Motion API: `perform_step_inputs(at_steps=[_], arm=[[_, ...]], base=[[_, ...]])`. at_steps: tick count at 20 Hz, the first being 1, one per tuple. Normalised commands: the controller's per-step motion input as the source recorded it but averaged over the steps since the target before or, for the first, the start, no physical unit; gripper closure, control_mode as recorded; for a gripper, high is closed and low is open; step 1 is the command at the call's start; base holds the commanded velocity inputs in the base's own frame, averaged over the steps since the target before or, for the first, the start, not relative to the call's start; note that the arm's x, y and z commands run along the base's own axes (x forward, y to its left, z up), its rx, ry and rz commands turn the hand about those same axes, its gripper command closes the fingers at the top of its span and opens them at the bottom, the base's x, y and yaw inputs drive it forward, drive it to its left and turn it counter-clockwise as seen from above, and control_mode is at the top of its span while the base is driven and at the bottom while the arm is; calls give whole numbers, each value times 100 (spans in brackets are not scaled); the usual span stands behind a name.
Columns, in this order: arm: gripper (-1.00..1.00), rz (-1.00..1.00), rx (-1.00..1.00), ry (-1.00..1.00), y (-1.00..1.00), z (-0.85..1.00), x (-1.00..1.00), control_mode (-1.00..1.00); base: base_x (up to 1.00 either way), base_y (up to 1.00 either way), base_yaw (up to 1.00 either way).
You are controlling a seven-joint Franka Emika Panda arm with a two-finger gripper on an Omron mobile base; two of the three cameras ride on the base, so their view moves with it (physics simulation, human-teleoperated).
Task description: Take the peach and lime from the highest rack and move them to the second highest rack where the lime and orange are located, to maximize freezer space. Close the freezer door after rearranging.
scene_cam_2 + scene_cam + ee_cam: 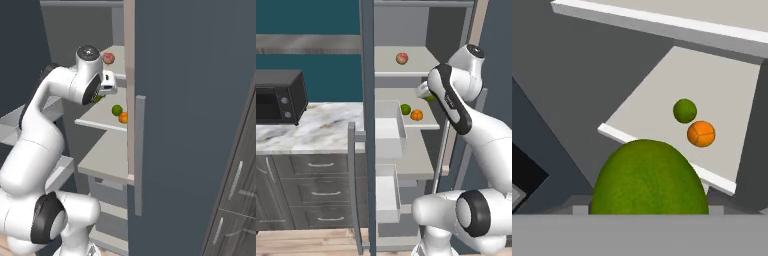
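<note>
Held lime sits big at the bottom of the hand view, clenched in the pincer, hanging above the front edge of the second highest rack, off its near left corner. On that rack a second lime lies just beside the orange, lime further in, orange nearer the front lip; the two are almost touching. Rest of that rack is bare light grey, open room left of and behind the pair. Peach sits alone on the highest rack, mid-shelf, well apart from the pincer below it. Right base view shows the same: peach up top, lime and orange near the rack's front right, close to the freezer wall edge. Freezer door stands open to the left, edge-on, with white door bins at two heights facing the racks. Lower shelf under the second rack is plain grey. Left of the freezer, marble desk carries a black microwave, grey drawers below, teal wall behind, wood floor at bottom.
</note>
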Motion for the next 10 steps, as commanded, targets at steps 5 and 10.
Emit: perform_step_inputs(at_steps=[5,10], arm=[[100,6,0,-1,7,-87,20,-100],[100,1,0,-6,20,-54,63,-100]], base=[[0,0,0],[0,0,0]])
